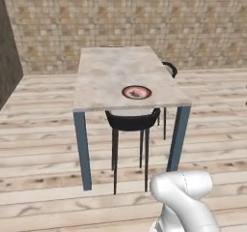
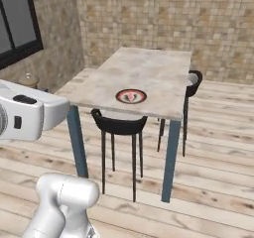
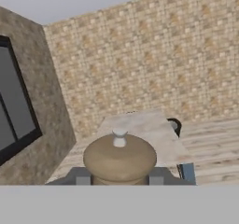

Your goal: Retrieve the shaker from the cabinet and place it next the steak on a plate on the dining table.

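Observation:
The tan wooden shaker (image 3: 119, 158), with its pale knob on top, sits between my two dark fingertips (image 3: 83, 178) in the hand view; my gripper (image 3: 119, 179) is shut on it. Ahead stands the dining table (image 1: 116, 64) (image 2: 154, 66) (image 3: 140, 122) with its beige marble top and blue-grey legs. Near its front edge lies the round plate (image 1: 136, 92) (image 2: 131, 96) with a black rim and orange-red ring. On it is the small reddish steak (image 1: 137, 93) (image 2: 131, 97). In the right base view my white hand is at the left edge, well short of the table.
A black chair (image 1: 132, 122) (image 2: 119, 125) is tucked under the table's near side, and a second chair (image 1: 170, 69) (image 2: 193, 78) stands at its right side. A dark window (image 2: 15, 19) (image 3: 14, 111) is on the left wall. Wooden floor surrounds the table.

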Robot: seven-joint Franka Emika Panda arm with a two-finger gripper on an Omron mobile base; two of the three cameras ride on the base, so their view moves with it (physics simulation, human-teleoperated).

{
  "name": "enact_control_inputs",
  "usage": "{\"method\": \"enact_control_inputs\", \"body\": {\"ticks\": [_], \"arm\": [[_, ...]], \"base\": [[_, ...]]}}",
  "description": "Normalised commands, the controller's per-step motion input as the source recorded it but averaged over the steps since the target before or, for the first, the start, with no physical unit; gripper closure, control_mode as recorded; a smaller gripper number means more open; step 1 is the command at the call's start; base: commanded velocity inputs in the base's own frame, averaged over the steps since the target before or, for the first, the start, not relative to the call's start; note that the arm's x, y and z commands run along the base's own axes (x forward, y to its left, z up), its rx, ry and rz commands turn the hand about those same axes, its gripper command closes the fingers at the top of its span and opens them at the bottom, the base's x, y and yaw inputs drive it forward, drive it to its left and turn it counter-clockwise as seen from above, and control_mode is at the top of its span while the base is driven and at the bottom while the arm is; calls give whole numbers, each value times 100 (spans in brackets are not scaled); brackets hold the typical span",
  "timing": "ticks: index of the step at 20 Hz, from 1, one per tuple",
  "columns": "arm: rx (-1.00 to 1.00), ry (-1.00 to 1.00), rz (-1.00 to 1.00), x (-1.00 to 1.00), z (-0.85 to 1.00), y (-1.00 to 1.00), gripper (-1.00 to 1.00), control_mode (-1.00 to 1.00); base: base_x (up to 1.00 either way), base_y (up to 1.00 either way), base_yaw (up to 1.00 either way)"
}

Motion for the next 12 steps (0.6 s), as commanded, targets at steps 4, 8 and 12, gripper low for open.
{"method": "enact_control_inputs", "body": {"ticks": [4, 8, 12], "arm": [[0, 0, 0, 0, 0, 0, 100, 100], [0, 0, 0, 0, 0, 0, 100, 100], [0, 0, 0, 0, 0, 0, 100, 100]], "base": [[100, 46, -32], [100, 28, -25], [100, 34, -20]]}}
